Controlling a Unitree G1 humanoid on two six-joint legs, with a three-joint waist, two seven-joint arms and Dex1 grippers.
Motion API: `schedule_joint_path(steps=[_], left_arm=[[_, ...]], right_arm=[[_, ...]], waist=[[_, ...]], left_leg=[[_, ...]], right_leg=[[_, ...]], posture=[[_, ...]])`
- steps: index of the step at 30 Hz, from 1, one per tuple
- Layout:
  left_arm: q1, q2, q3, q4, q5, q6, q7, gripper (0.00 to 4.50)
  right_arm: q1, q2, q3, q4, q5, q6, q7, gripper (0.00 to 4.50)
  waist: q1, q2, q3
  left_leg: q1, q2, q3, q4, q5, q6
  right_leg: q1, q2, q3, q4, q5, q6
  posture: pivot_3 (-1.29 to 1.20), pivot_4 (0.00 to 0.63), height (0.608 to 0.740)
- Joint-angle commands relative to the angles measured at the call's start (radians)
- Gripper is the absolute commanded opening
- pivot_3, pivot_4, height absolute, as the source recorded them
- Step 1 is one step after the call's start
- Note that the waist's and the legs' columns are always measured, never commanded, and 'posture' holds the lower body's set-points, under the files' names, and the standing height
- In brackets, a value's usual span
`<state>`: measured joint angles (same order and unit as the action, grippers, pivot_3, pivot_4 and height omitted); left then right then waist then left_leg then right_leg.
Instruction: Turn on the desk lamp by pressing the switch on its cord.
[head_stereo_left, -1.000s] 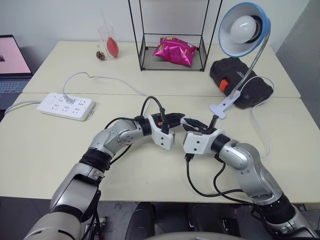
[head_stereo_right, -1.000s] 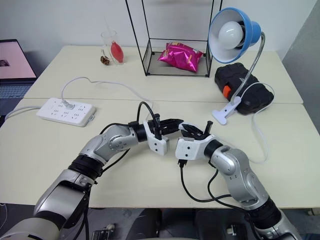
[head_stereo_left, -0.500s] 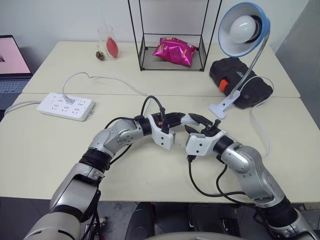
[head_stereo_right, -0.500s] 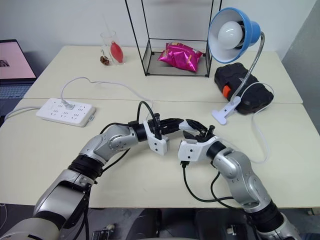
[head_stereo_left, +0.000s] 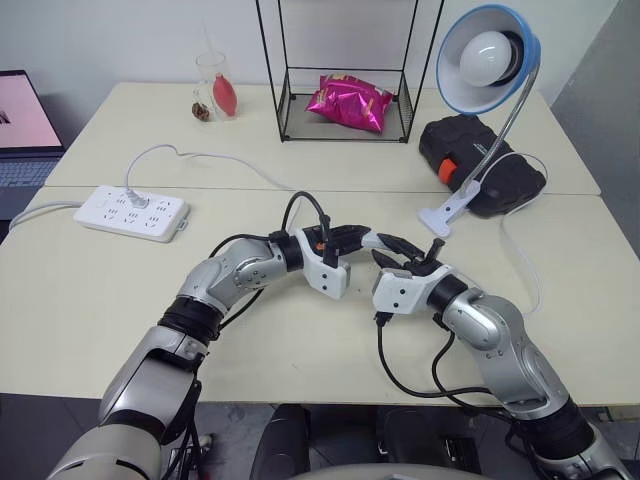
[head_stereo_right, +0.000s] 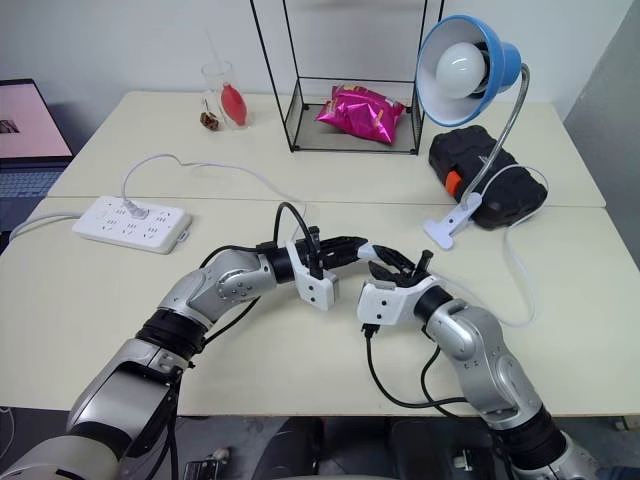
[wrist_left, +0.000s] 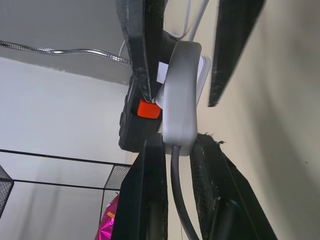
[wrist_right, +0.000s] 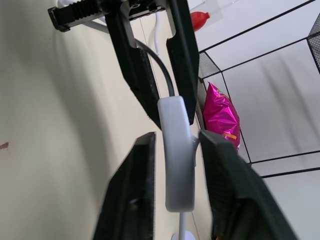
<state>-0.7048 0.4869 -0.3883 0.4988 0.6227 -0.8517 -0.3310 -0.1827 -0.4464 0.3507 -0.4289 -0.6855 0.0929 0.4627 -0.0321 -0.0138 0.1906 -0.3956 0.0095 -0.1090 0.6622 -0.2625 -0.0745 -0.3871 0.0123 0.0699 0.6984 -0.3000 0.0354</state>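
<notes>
I am pinching one switch (wrist_left: 178, 92) in my left gripper above the table (head_stereo_left: 90, 290).
Left gripper (head_stereo_left: 362, 238) is clamping closed on the smooth white oblong and right gripper is partly open around it; one thin cord (wrist_left: 178, 200) is trailing; one blue-shaded lamp (head_stereo_left: 487, 58) is standing beyond, unlit.

Bright even room light, soft shadows, wrist views blurred close-up
</notes>
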Motion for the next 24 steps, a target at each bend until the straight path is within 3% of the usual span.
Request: schedule_joint_path(steps=[1,16,17,22,24], left_arm=[[0.001,0.005,0.010,-0.045,-0.032,-0.007,0.008,0.33],[0.001,0.004,0.010,-0.047,-0.017,-0.012,0.022,0.33],[0.002,0.004,0.011,-0.049,-0.012,-0.008,0.027,0.33],[0.016,0.006,0.011,-0.068,0.010,0.007,0.050,0.33],[0.020,0.008,0.011,-0.075,0.014,0.010,0.057,0.33]], right_arm=[[-0.011,0.007,-0.008,-0.014,0.001,-0.007,0.004,0.42],[-0.002,0.004,-0.034,-0.023,0.017,-0.052,-0.030,0.40],[0.004,0.005,-0.042,-0.029,0.021,-0.058,-0.039,1.11],[0.043,-0.020,-0.055,-0.044,-0.020,-0.095,-0.075,2.03],[0.055,-0.021,-0.054,-0.047,-0.035,-0.100,-0.088,2.03]], waist=[[0.000,0.000,0.000],[0.000,0.000,0.000],[0.000,0.000,0.000],[0.000,0.000,0.000],[0.000,0.000,0.000]], left_leg=[[0.000,0.000,0.000,0.000,0.000,0.000],[0.000,0.000,0.000,0.000,0.000,0.000],[0.000,0.000,0.000,0.000,0.000,0.000],[0.000,0.000,0.000,0.000,0.000,0.000],[0.000,0.000,0.000,0.000,0.000,0.000]], right_leg=[[0.000,0.000,0.000,0.000,0.000,0.000],[0.000,0.000,0.000,0.000,0.000,0.000],[0.000,0.000,0.000,0.000,0.000,0.000],[0.000,0.000,0.000,0.000,0.000,0.000],[0.000,0.000,0.000,0.000,0.000,0.000]], posture=[[0.00,0.150,0.740],[0.00,0.150,0.740],[0.00,0.150,0.740],[0.00,0.150,0.740],[0.00,0.150,0.740]])
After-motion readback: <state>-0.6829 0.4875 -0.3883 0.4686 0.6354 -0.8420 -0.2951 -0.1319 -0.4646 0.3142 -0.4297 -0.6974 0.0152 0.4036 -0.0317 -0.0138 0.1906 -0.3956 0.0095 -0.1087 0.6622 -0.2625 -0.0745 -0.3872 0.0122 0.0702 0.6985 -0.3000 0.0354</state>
